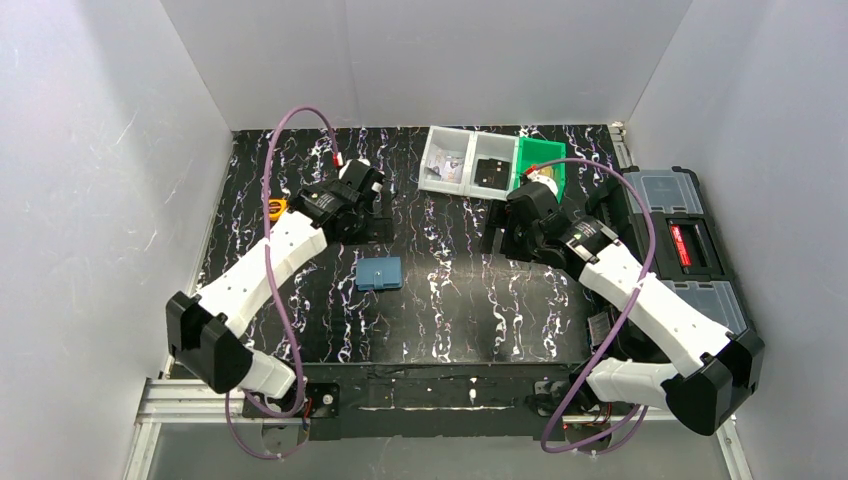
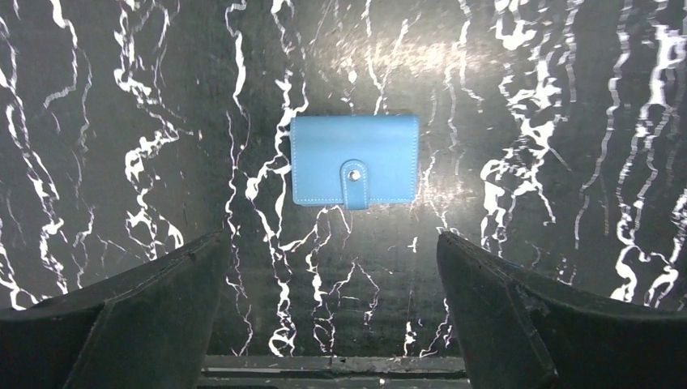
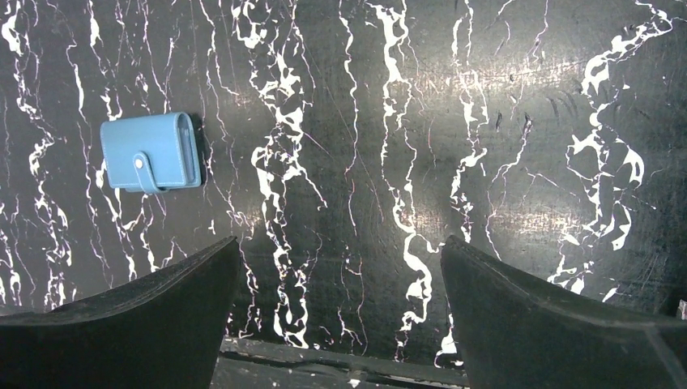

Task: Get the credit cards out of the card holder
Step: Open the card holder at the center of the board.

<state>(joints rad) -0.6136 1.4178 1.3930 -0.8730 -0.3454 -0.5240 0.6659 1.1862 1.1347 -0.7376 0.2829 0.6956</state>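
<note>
we see three containers along the far and right side of the black marble-patterned table (image 1: pixel 450 310). a clear bin (image 1: pixel 470 163) with two compartments sits at the far edge. its left compartment holds a few small pale items we cannot make out, and its right compartment holds one dark square thing. touching its right side is a green bin (image 1: pixel 545 160); something small lies in it, partly hidden by the right arm, and we cannot tell what it is. a black case (image 1: pixel 680 235) with clear lidded compartments and a red label lies shut at the right edge of the table.

the card holder (image 2: pixel 355 160) lies flat on the table left of centre, between the two arms and nearer the left one, well apart from the bins. it is folded shut, with its snap tab (image 2: pixel 353 185) fastened over one long edge. from above, its long axis runs left to right across the table. in the left wrist view it also lies crosswise, with the tab edge facing the fingers. in the right wrist view it sits far to the left, slightly tilted.

the left gripper (image 2: pixel 330 237) hangs above the table with its jaws spread wide and nothing between them; the holder is just ahead of it, untouched. the right gripper (image 3: pixel 340 241) is likewise wide apart and holds nothing, over bare table.
</note>
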